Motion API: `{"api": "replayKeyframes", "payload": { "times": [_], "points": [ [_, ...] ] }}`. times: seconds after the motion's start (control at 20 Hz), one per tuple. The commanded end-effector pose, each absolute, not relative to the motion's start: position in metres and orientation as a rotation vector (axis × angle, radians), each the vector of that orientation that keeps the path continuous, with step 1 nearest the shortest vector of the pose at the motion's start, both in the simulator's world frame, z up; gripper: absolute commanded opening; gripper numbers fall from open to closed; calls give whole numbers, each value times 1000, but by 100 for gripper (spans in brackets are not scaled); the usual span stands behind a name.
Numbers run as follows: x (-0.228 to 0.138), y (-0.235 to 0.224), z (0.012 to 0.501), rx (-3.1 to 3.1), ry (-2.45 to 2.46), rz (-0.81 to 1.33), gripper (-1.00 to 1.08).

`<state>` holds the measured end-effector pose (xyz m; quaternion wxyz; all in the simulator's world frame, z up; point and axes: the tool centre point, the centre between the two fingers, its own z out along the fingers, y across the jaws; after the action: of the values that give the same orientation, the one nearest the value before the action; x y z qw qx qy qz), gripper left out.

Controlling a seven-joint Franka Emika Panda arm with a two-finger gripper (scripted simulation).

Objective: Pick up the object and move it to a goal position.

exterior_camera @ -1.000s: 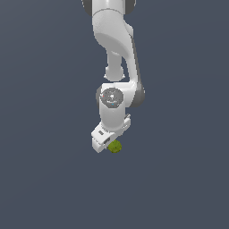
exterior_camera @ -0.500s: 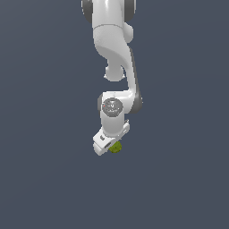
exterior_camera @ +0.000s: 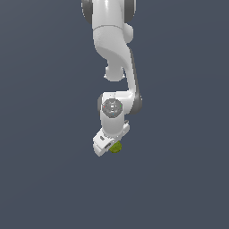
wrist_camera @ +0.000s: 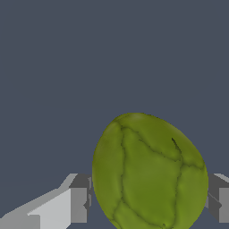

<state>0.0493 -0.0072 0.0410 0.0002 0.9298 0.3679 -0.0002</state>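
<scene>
Exterior view: my white pincer (exterior_camera: 110, 146) points downward, with the small lumpy yellow-green blob (exterior_camera: 116, 148) at its tip. Wrist view: the blob (wrist_camera: 150, 172) sits clamped between both fingers (wrist_camera: 79, 198), which press its sides.

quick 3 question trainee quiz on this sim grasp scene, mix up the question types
1. True or false: the yellow-green lumpy object sits between the gripper fingers.
2. Multiple choice: in the exterior view, the object shows at A) the arm's base, B) the gripper's tip, C) far off alone.
3. Fill in: the backdrop is plain dark ____.

Key: 1 true; 2 B; 3 grey.
</scene>
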Motion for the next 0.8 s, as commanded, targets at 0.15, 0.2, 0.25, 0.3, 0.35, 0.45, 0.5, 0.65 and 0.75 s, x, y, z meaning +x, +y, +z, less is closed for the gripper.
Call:
{"api": "replayKeyframes", "payload": {
  "times": [0.15, 0.2, 0.25, 0.3, 0.35, 0.45, 0.5, 0.65, 0.75],
  "points": [
    [49, -7, 41, 2921, 1156, -1, -100],
    [49, -7, 42, 2921, 1156, -1, -100],
    [48, -8, 42, 2921, 1156, -1, -100],
    [47, -8, 43, 2921, 1156, -1, -100],
    [46, -8, 44, 2921, 1156, -1, -100],
    [43, -9, 48, 2921, 1156, -1, -100],
    [41, -10, 50, 2921, 1156, -1, -100],
    [34, -13, 57, 2921, 1156, -1, -100],
    [28, -15, 64, 2920, 1155, -1, -100]
  ]
}}
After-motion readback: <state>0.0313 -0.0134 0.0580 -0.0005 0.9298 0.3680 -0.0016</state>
